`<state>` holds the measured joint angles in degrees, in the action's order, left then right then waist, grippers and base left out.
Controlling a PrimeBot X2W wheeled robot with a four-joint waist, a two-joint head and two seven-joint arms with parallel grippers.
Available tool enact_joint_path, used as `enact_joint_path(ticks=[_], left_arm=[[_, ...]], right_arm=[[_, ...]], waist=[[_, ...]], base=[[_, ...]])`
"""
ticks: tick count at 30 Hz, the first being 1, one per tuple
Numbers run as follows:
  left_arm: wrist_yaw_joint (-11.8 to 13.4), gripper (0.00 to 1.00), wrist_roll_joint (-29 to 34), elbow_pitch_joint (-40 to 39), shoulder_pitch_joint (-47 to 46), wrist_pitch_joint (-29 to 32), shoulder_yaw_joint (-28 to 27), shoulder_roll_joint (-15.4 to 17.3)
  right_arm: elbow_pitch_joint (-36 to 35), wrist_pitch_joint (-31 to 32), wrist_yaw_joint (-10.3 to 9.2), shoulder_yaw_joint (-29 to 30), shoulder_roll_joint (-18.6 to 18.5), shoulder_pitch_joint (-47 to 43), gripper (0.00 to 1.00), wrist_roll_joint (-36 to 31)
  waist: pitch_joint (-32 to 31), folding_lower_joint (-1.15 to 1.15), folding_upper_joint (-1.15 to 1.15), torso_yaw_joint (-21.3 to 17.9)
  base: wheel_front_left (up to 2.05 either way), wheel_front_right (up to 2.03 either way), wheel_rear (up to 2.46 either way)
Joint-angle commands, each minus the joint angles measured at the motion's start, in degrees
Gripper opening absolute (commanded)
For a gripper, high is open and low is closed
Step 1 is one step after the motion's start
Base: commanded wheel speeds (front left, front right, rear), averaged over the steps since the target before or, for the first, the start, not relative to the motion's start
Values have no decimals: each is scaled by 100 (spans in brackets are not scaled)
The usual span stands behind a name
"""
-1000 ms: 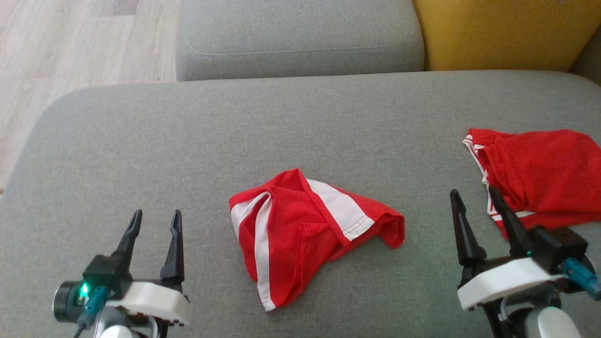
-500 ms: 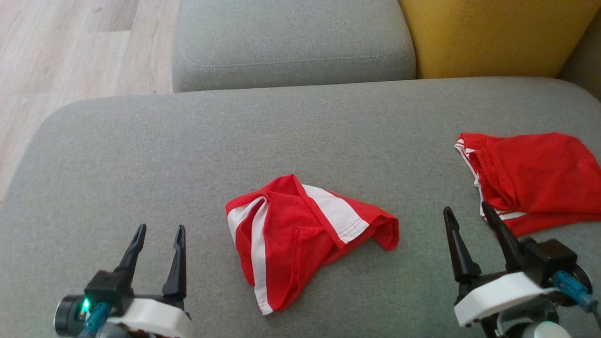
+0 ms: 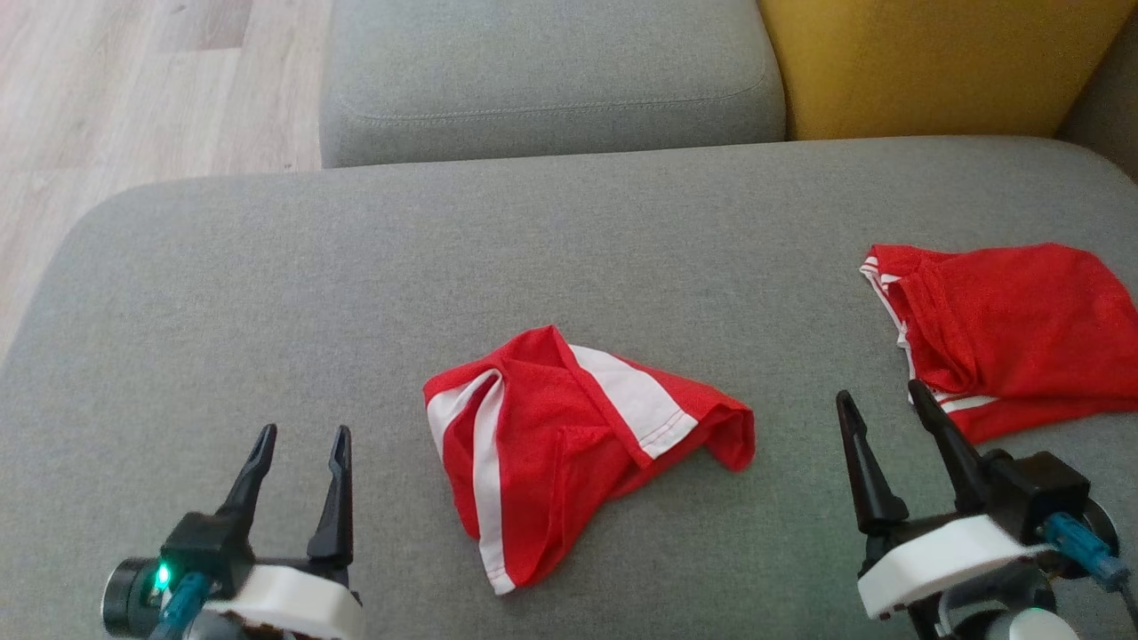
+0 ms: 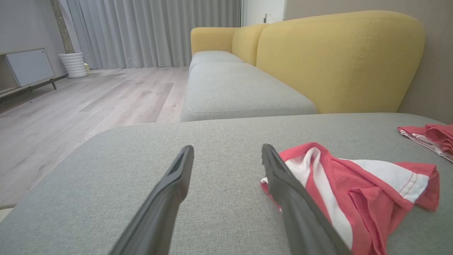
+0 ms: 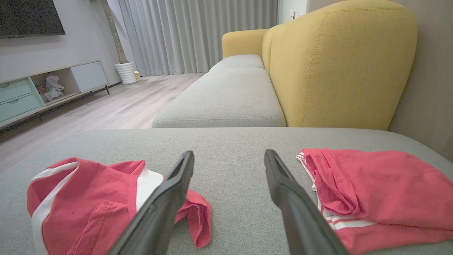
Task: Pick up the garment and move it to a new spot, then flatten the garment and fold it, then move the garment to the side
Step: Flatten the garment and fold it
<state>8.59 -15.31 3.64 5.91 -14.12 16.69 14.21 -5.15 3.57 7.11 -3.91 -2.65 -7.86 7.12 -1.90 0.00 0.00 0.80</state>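
While the camera has shifted slightly, the garment (image 3: 569,449) lies unmoved, crumpled centrally on the cushion (image 3: 267,267); left gripper (image 3: 303,431) at 8 o'clock, right gripper (image 3: 878,391) at 4 o'clock, jaws still apart, empty.

Place: was a home living room.
Signs: were sofa (image 5: 226,95), curtains (image 5: 198,35), wall television (image 5: 32,17), low sideboard (image 5: 21,95), wood floor (image 5: 120,106).
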Motion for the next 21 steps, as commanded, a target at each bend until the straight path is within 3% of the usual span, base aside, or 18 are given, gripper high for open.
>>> enact_joint_path(ticks=[1, 9, 15, 21], left_arm=[[30, 100, -45, -221, -239, -15, -182, 122], [51, 100, -45, -235, -290, -21, -160, 138], [2, 100, -13, -216, -502, -22, -48, 94], [-119, 100, 26, -120, -852, -49, 87, -18]], right_arm=[[-241, 22, 37, -145, -22, 182, 100, 8], [-219, 90, 37, -339, -64, 225, 100, -23], [144, 379, 37, -1563, -322, 382, 100, 130], [1054, 401, 37, -2639, -371, 816, 100, 454]], waist=[[4, 0, 0, 3], [66, 0, 0, 61], [267, 0, 0, 294], [585, 0, 0, 634]], base=[[0, 0, 0], [0, 0, 0], [0, 0, 0], [0, 0, 0]])
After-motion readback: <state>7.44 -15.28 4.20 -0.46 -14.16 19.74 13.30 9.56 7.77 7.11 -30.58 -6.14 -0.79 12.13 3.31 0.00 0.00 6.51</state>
